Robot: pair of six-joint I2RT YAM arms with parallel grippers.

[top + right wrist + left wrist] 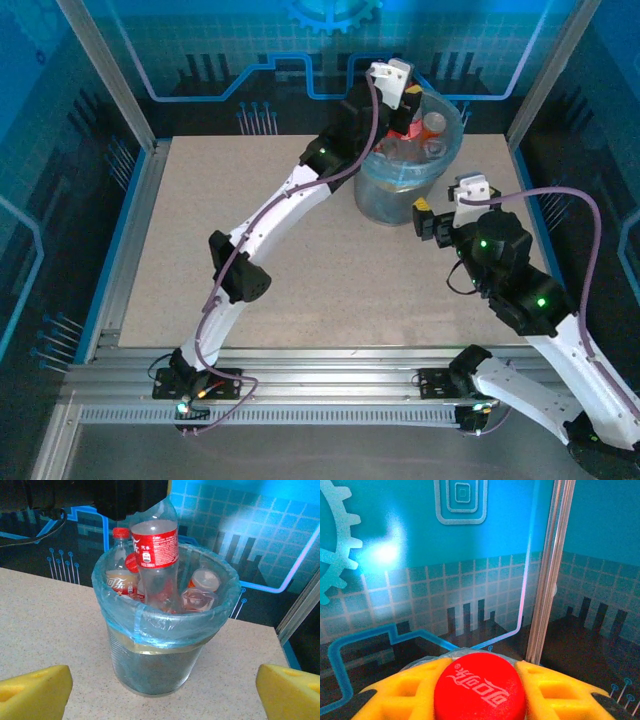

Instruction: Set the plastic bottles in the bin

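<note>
The bin (400, 190) stands at the back of the table, grey mesh lined with a pale blue bag (165, 625). Several plastic bottles lie inside it, among them a red-capped one (120, 572) and one with orange below its whitish top. My left gripper (398, 100) hangs over the bin, shut on the neck of a clear bottle with a red label (155, 545). That bottle stands upright with its base down among the others. Its red cap (480, 690) sits between my yellow fingers (395, 695). My right gripper (428, 218) is open, level with the bin's right side, holding nothing.
Glass walls with aluminium posts (115, 75) close in the table on the left, back and right. The bin stands close to the back wall (300, 60). The speckled tabletop (300, 280) stretches in front of the bin, and the left arm (270, 215) crosses it.
</note>
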